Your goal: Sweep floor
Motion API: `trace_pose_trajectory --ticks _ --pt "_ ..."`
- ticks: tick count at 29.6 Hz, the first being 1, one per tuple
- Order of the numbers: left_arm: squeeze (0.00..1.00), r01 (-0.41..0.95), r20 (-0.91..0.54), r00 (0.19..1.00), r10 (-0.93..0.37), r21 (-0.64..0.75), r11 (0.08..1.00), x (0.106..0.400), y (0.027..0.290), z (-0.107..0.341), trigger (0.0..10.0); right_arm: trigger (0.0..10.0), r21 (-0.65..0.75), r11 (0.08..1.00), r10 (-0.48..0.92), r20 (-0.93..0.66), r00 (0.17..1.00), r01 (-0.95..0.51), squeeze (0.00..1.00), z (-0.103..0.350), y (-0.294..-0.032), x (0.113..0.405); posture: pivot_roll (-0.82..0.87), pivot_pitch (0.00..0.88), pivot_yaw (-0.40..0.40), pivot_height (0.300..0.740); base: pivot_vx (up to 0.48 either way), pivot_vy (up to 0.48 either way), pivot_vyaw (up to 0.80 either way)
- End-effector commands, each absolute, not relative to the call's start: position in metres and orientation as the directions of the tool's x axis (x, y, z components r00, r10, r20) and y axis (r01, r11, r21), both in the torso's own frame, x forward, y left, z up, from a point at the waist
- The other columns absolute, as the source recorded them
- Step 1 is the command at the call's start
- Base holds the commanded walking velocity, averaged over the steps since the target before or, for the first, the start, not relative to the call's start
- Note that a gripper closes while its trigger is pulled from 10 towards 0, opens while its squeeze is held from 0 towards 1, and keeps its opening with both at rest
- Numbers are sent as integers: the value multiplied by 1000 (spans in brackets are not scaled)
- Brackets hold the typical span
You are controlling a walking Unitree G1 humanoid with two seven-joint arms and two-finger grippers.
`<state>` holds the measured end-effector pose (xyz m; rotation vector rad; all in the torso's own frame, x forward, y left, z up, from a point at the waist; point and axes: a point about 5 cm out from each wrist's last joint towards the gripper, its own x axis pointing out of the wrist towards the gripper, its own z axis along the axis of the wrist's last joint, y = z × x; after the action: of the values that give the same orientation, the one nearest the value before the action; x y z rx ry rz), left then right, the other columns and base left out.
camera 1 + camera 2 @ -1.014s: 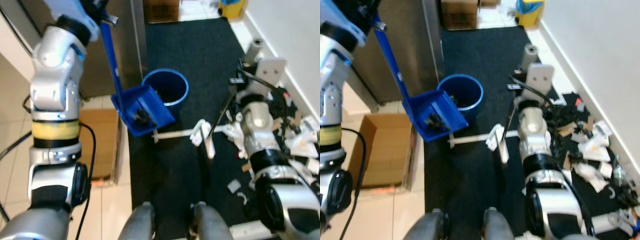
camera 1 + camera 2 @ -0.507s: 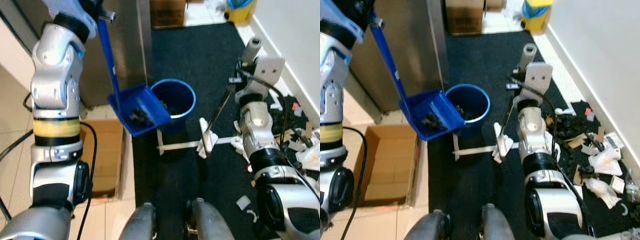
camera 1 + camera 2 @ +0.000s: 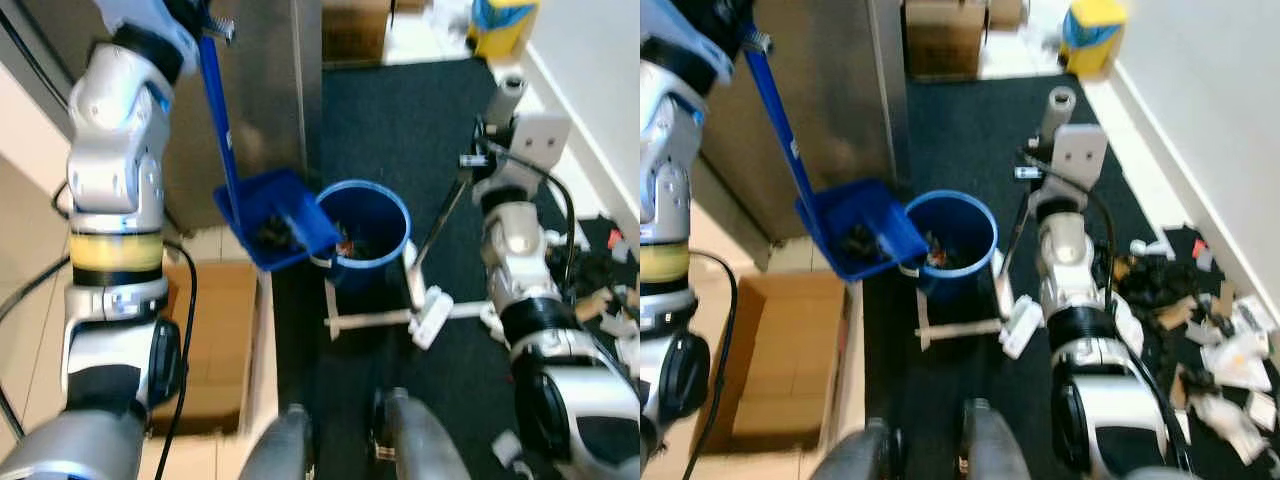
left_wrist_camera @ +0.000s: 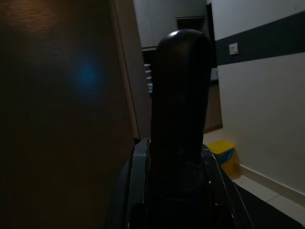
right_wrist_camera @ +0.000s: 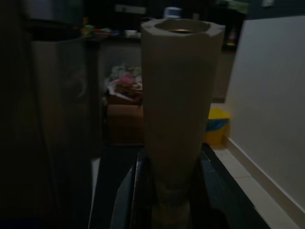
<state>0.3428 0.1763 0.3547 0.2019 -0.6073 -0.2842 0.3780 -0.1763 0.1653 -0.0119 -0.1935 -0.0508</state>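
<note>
The left gripper (image 3: 190, 12) clasps the long handle of the blue dustpan (image 3: 275, 220), whose debris-laden pan hangs tilted at the rim of the blue bin (image 3: 365, 232). The pan looks light and stiff, though top-held, so it probably swings. Off to the right of the bin, the right gripper (image 5: 174, 210) clenches the broom handle (image 5: 178, 109), the broom's white head (image 3: 432, 312) resting on the dark mat (image 3: 400, 120).

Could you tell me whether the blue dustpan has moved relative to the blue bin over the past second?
Yes. The dustpan has come closer to the bin, and its front edge now overlaps the bin's rim, having been below it before.
</note>
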Motion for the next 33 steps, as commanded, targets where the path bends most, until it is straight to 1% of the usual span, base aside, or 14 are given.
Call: trace_pose_trajectory --ticks 1,4,8,14,28,32,33 --pt "0 205 584 734 -345 293 934 337 171 368 10000 10000 -5 998 -55 235 970 57 0 173 -179 378 22 117 24 740 364 -307 0" --pt "0 215 586 731 -350 289 933 337 169 368 10000 10000 -5 998 -54 236 970 57 0 174 -179 378 21 116 24 740 382 0 0" --pt "0 238 604 712 -359 273 932 335 167 369 10000 10000 -8 998 -53 236 970 57 0 174 -179 378 20 115 23 740 0 0 0" --pt "0 243 605 705 -370 284 927 334 165 369 10000 10000 -9 998 -52 237 970 56 0 174 -179 378 20 115 21 740 0 0 0" --pt "0 239 592 673 -444 393 888 335 157 368 10000 10000 -9 998 -54 236 970 57 0 174 -179 378 23 122 21 740 0 0 0" --pt "0 273 569 638 -519 463 843 339 147 364 10000 10000 -9 998 -59 233 971 63 0 173 -180 378 23 128 25 740 0 0 0" --pt "0 273 569 638 -519 463 843 339 147 364 10000 10000 -9 998 -59 233 971 63 0 173 -180 378 23 128 25 740 0 0 0"
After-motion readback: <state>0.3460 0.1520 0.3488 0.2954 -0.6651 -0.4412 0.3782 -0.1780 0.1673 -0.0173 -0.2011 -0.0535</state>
